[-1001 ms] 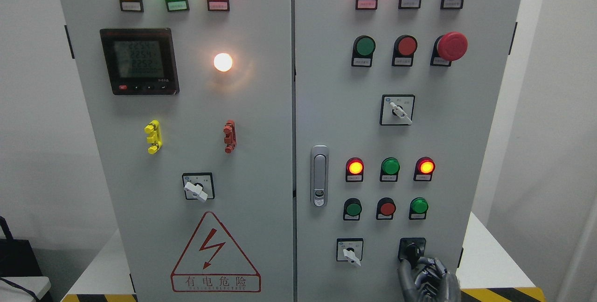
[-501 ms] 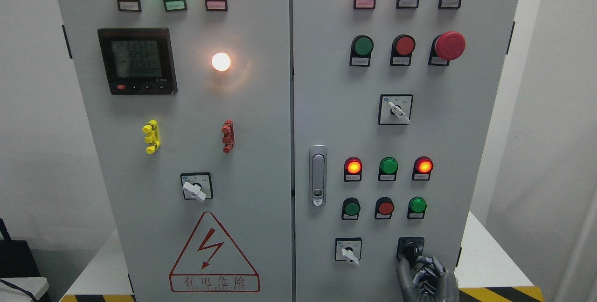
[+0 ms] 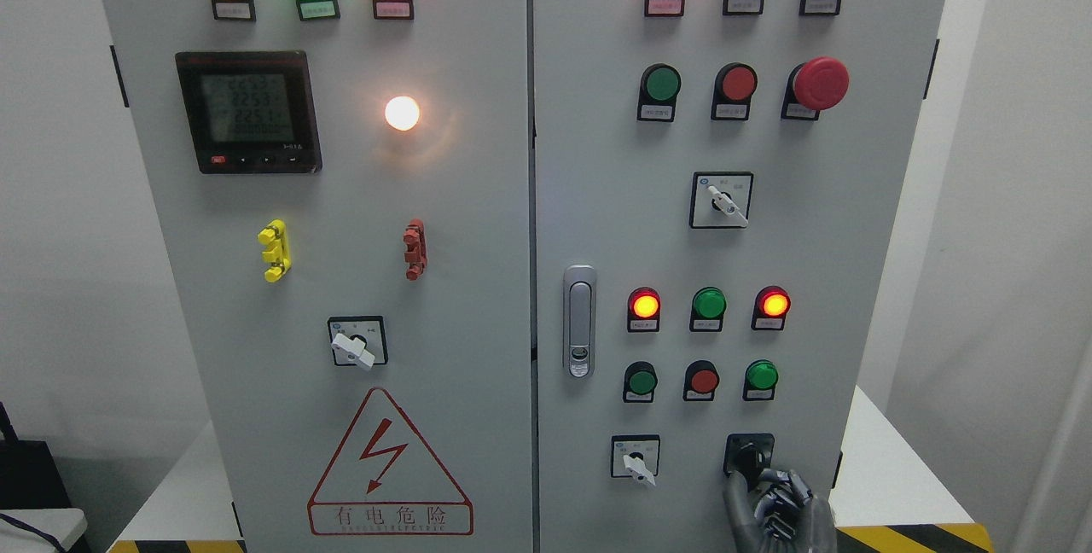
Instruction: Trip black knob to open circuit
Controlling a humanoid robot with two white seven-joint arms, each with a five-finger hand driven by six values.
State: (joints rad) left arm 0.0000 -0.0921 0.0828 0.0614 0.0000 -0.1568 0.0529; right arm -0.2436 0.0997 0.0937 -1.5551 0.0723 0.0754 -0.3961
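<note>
The black knob [image 3: 751,453] sits in a black square plate at the lower right of the grey cabinet's right door [image 3: 802,220]. My right hand [image 3: 772,497] comes up from the bottom edge right below it. Its grey fingers [image 3: 735,489] are curled up against the knob's lower part and close on it, hiding the underside. The left hand does not show.
A white selector switch [image 3: 636,461] sits left of the knob, with lit red and unlit green lamps and push buttons above. A door latch [image 3: 579,323] is at the door's left edge. The left door carries a meter [image 3: 247,109] and a warning triangle [image 3: 388,463].
The whole panel has drifted slightly left in the picture. The right hand stays at the black knob, barely moving.
</note>
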